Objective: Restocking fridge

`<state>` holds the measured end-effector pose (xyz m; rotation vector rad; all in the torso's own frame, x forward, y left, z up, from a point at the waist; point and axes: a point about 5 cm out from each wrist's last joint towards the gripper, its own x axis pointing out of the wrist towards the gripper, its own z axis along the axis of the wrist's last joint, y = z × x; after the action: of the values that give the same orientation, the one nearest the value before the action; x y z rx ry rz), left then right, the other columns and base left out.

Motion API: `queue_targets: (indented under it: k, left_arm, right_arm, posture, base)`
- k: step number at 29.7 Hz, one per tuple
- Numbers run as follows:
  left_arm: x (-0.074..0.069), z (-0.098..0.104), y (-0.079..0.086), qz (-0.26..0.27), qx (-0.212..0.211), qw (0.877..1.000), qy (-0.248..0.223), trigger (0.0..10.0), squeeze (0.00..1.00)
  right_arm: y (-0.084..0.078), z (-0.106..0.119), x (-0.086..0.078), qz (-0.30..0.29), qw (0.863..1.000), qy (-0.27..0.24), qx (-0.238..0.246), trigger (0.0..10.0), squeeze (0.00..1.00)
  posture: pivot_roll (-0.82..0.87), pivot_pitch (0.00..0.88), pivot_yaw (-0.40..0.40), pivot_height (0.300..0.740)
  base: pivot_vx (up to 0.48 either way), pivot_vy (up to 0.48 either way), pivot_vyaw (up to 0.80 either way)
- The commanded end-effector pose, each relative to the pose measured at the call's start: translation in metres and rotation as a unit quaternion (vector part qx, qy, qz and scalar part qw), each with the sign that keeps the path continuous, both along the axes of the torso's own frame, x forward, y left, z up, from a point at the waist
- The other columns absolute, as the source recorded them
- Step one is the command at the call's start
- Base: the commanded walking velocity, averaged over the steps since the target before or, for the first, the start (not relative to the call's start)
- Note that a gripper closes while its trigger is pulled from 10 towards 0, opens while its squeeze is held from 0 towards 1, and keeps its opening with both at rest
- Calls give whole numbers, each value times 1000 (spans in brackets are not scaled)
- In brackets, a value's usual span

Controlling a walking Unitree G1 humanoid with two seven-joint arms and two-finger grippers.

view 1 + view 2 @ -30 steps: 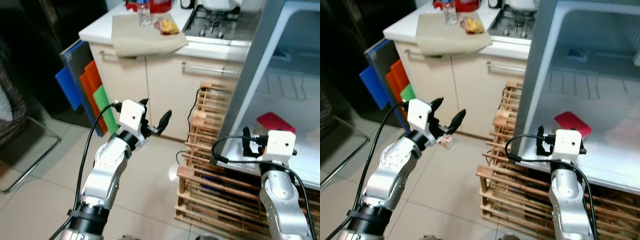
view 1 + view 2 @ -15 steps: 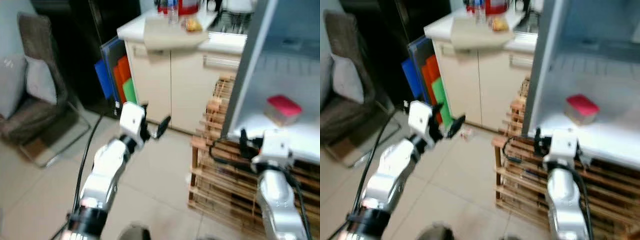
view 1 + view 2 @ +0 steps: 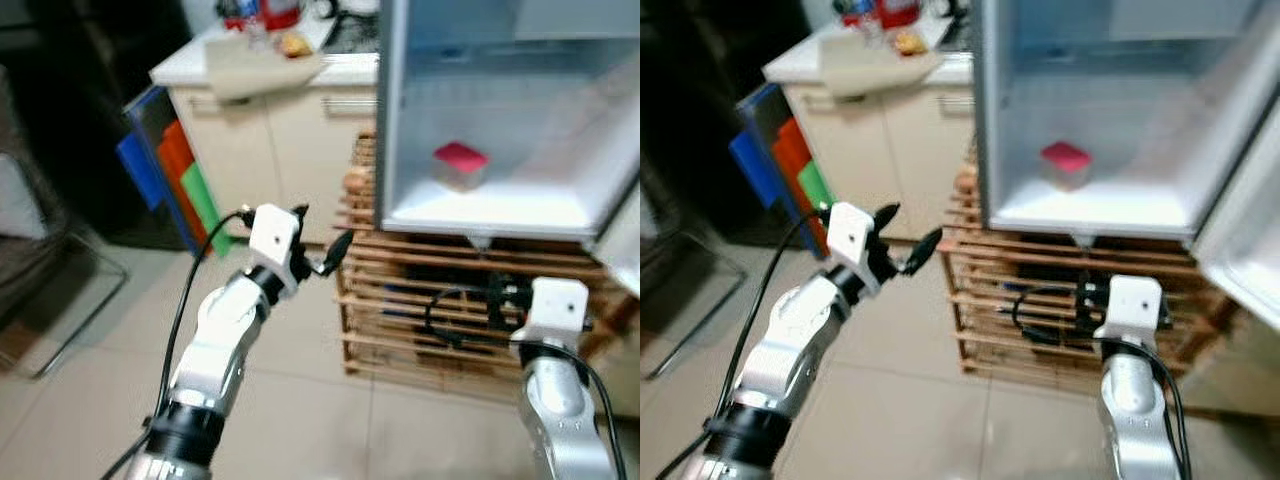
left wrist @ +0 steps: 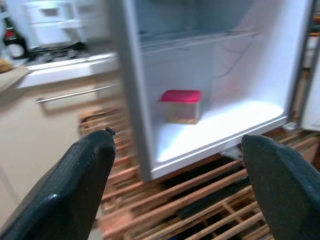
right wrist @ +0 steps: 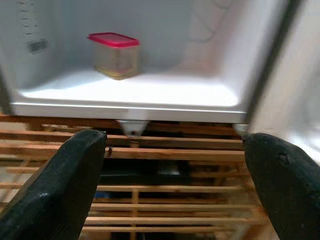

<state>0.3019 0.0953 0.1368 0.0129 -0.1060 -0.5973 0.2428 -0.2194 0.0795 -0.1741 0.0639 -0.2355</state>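
Note:
An open fridge (image 3: 480, 215) stands ahead on a wooden slatted rack (image 3: 400, 300). On its white floor sits a clear container with a red lid (image 3: 459, 165), also seen as the container (image 4: 181, 106) and the container (image 5: 115, 55) from the wrists. My left gripper (image 3: 322, 230) is raised in front of the rack, left of the fridge, open and empty. My right gripper (image 3: 497, 300) hangs lower, before the rack under the fridge's front edge, open with nothing between its fingers (image 5: 60, 185). Both point toward the fridge from a distance.
The fridge door (image 3: 625, 235) hangs open at the right. Left of the fridge is a cream cabinet (image 3: 270, 150) with a cloth, bottles and food on its counter. Coloured boards (image 3: 165, 170) lean beside it. A chair (image 3: 40, 280) stands far left on the tiled floor.
The whole view has swung, so the camera moved: the fridge now faces me more squarely and from farther back. Both grippers stay open and empty; the container has not moved.

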Motion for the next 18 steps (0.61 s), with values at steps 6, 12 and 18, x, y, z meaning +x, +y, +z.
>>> queue_targets:
  k: [6,12,18]
  left_arm:
    - [0,3,0,-5,-4,1000,-11,10000,0]
    - [0,2,-1,-9,-11,1000,-11,10000,0]
    - [10,-14,6,1,31,999,28,10000,0]
  right_arm:
    - [-3,1,0,3,1000,-2,-10,10000,0]
    - [5,-19,-3,50,997,58,7,10000,0]
    - [-15,-94,-46,-57,951,272,136,10000,0]
  posture:
    - [-151,0,109,740]
    - [-154,0,109,740]
    - [-151,0,104,740]
  base:
    - [297,-373,0]
    - [335,-249,0]
    - [69,0,0]
